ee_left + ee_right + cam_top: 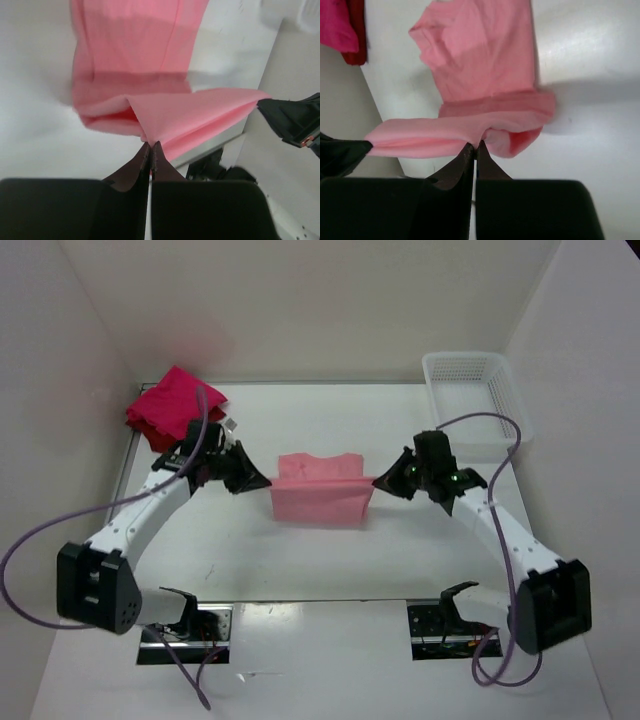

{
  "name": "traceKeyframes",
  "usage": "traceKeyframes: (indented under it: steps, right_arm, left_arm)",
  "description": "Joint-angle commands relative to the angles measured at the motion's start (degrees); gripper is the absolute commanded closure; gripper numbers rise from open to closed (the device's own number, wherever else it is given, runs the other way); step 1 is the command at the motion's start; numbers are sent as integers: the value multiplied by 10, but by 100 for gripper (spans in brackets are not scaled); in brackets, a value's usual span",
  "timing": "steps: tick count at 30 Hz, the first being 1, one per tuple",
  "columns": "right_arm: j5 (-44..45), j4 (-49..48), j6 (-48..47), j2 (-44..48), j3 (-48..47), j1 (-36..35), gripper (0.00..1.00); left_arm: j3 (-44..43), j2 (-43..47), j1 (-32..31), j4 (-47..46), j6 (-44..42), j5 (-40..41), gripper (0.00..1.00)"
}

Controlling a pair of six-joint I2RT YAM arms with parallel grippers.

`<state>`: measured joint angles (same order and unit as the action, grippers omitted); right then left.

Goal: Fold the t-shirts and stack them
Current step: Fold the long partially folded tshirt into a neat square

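A light salmon pink t-shirt [320, 495] hangs stretched between my two grippers above the middle of the table, its lower part draped down. My left gripper [264, 480] is shut on the shirt's left edge [165, 120], its tips [151, 145] pinching the cloth. On the other side my right gripper [380, 480] is shut on the right edge [470, 130], with its tips [476, 145] nipped into the fold. A heap of crimson and dark red t-shirts [175, 405] lies at the back left, also seen in the right wrist view [342, 27].
A white perforated basket [470, 400] stands at the back right of the table. White walls close in the table at the back and both sides. Two black arm mounts [185, 625] sit at the near edge.
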<state>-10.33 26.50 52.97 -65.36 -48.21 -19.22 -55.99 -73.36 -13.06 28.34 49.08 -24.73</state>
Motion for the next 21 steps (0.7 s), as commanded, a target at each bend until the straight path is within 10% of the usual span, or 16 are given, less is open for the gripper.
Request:
traceKeyframes:
  steps: [1,14,21]
  right_arm:
    - [-2,-31,-80,-91,-75,52,100]
    - [-13,-80,-146,-444,-326,92,100]
    - [-18,-51,-165,-518,-433,92,91]
  left_arm:
    - [-96,-95,18,-44,-34,43,100]
    - [-223,-357,29,-122,-12,97,100]
    - [-238,-372,55,-175,24,120,71]
